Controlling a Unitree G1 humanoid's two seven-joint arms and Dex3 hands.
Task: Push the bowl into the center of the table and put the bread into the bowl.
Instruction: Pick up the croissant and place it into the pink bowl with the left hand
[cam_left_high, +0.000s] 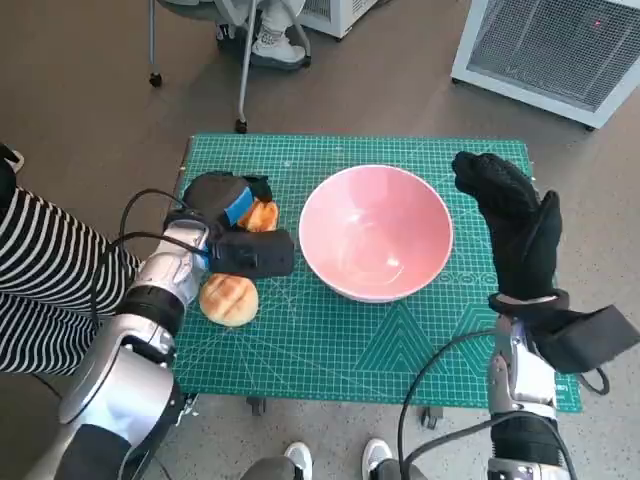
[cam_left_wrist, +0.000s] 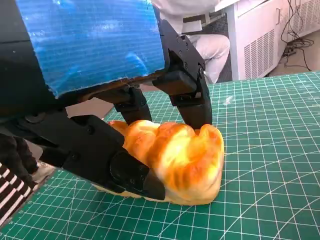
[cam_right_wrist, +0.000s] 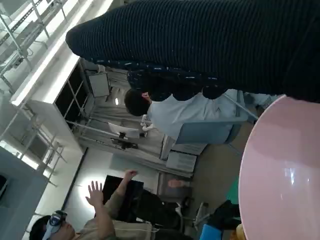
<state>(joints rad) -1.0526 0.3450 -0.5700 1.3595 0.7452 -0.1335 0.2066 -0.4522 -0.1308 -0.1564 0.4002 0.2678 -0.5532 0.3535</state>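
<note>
Head view: steeply down from above onto the green worktop (cam_left_high: 440, 330), both arms rising from the near edge. Left wrist view: very close behind the left robot hand (cam_left_wrist: 90, 75), low over the mat, facing the bread (cam_left_wrist: 180, 160). Right wrist view: turned sideways, behind the right robot hand (cam_right_wrist: 200, 45), looking past the pink bowl (cam_right_wrist: 280, 175) toward people. Shared with the head view: bowl, bread.

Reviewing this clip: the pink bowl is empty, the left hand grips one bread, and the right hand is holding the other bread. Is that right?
Not quite. The right hand holds nothing; it stands open beside the pink bowl. The head view shows the other bread lying on the green mat. The rest holds: the bowl is empty and the left hand grips one bread.
</note>
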